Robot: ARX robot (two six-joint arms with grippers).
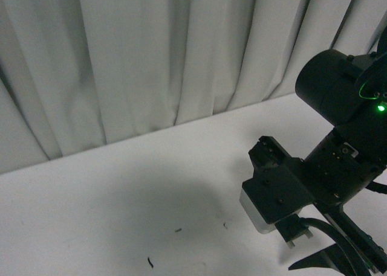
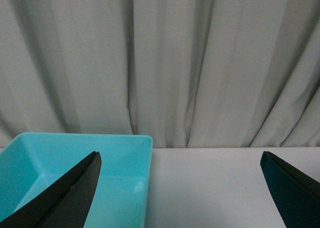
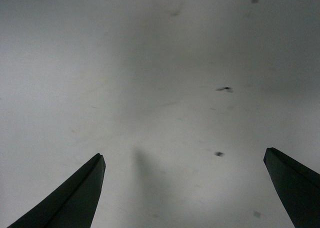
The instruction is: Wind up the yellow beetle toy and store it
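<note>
Beetle toy absent from all views; bearing, axis, nearer arm: could not tell. Right gripper (image 3: 183, 153) jaws apart over table (image 3: 150, 63). Left gripper (image 2: 180, 153) jaws apart, facing bin (image 2: 85, 136).

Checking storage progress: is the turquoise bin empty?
Seemingly empty: the rectangular turquoise plastic bin shows only bare interior, though the left end effector hides part.

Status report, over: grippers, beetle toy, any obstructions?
Left gripper open, empty, facing teal bin. Right gripper open, empty, over white table. Yellow beetle toy not in view. No obstruction seen.
</note>
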